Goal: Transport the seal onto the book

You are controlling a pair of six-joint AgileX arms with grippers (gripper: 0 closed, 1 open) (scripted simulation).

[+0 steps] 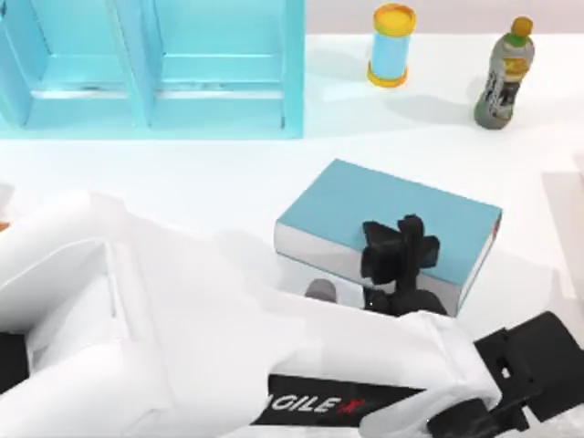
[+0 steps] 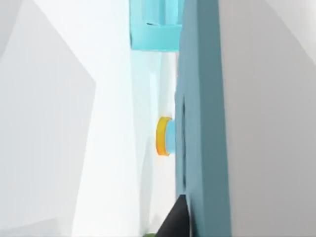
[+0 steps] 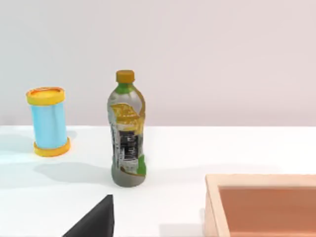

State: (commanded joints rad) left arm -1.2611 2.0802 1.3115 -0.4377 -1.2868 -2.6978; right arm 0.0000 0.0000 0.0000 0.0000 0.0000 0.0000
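Pincer [image 1: 399,248] on your left arm hovers over the book [image 1: 365,203]; you cannot tell its state. Right arm sits parked.

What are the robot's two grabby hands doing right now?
Left gripper: over the book; fingers cannot be told.
Right gripper: cannot be told.

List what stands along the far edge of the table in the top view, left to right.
Shelf unit → yellow-capped blue cylinder → bottle.
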